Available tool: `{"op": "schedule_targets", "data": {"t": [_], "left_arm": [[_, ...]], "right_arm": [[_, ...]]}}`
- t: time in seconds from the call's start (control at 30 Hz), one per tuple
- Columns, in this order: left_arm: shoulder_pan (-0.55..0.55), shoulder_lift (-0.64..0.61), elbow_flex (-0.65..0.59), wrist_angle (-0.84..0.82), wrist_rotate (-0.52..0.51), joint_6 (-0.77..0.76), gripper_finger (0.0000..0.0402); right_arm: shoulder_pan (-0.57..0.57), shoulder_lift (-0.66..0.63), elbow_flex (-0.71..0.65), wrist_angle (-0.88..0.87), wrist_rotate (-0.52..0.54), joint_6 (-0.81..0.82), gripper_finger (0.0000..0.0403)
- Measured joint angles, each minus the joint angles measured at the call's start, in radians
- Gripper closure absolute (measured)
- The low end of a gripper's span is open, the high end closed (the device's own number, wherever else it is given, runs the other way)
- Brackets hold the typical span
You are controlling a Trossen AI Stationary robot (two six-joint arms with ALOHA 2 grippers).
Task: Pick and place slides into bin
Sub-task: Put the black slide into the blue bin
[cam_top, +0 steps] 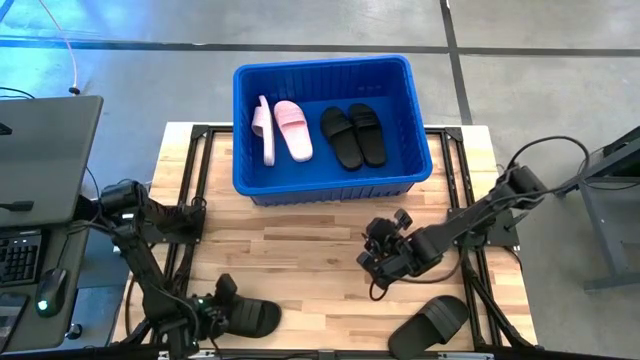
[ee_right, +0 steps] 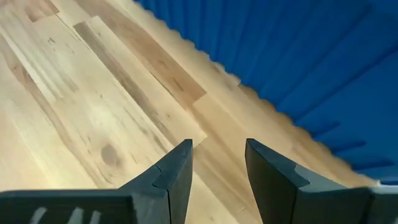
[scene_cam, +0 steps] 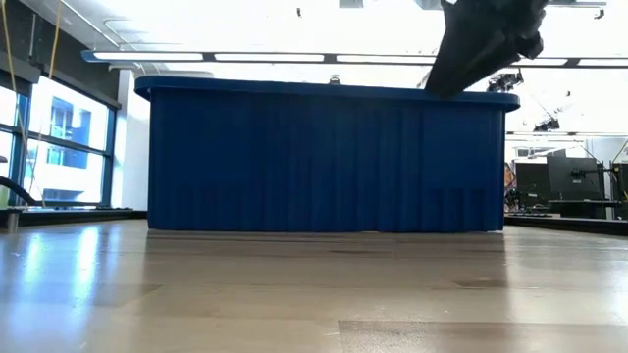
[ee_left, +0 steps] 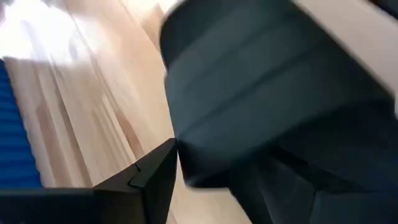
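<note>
My left tool [cam_top: 222, 312] is part open at a matte black open-toe slide sandal [cam_top: 250, 318] at the wooden counter [cam_top: 300, 250] edge farthest from the big bright blue ribbed plastic bin [cam_top: 420, 130]. My right tool [cam_top: 378, 262] hangs near the bin's front wall, fingers narrowly apart, holding nothing. Another black slide [cam_top: 430, 325] lies beyond it. Inside the bin: two pale pink slides [cam_top: 283, 130] and two black ones [cam_top: 353, 135].

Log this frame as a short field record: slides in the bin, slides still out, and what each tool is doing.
in bin: two pink slides, two black slides
on table: black slide, near edge, right side
left tool: part open at black slide, near edge, left side
right tool: open, empty, between bin and loose slide
</note>
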State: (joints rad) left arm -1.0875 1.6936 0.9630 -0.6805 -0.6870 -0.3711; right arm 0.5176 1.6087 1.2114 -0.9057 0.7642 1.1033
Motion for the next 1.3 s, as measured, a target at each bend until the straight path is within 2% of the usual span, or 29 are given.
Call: {"op": "schedule_targets", "data": {"t": [0.2, 0.3, 0.43, 0.53, 0.6, 0.73, 0.9, 1.03, 1.3], "left_arm": [[0.001, 0.0, 0.0, 0.068, -0.126, 0.08, 0.0237], [0.015, 0.0, 0.0, 0.067, -0.155, 0.12, 0.0263], [0.059, 0.0, 0.0, 0.07, -0.155, 0.157, 0.0325], [0.102, 0.0, 0.0, 0.088, -0.102, 0.189, 0.0383], [0.123, 0.0, 0.0, 0.1, -0.049, 0.207, 0.0393], [0.141, 0.0, 0.0, 0.144, -0.023, 0.268, 0.0353], [0.139, 0.0, 0.0, 0.191, -0.122, 0.363, 0.0297], [0.145, 0.0, 0.0, 0.193, -0.134, 0.368, 0.0262], [0.181, 0.097, 0.0, 0.303, -0.147, 0.397, 0.0234]], "right_arm": [[0.0, 0.018, 0.0, 0.027, -0.052, 0.022, 0.0265], [0.0, 0.018, 0.0, 0.061, -0.087, 0.022, 0.0265], [0.0, 0.018, 0.0, 0.083, -0.097, 0.017, 0.0265], [0.001, 0.018, 0.0, 0.085, -0.106, 0.017, 0.0265], [0.002, 0.018, 0.0, 0.089, -0.12, 0.015, 0.0265], [0.003, 0.018, 0.0, 0.092, -0.142, 0.015, 0.0265], [0.003, 0.018, 0.0, 0.091, -0.146, 0.015, 0.0265], [0.003, 0.018, 0.0, 0.091, -0.149, 0.014, 0.0265], [0.003, 0.017, 0.0, 0.106, -0.162, 0.014, 0.0265]]}}
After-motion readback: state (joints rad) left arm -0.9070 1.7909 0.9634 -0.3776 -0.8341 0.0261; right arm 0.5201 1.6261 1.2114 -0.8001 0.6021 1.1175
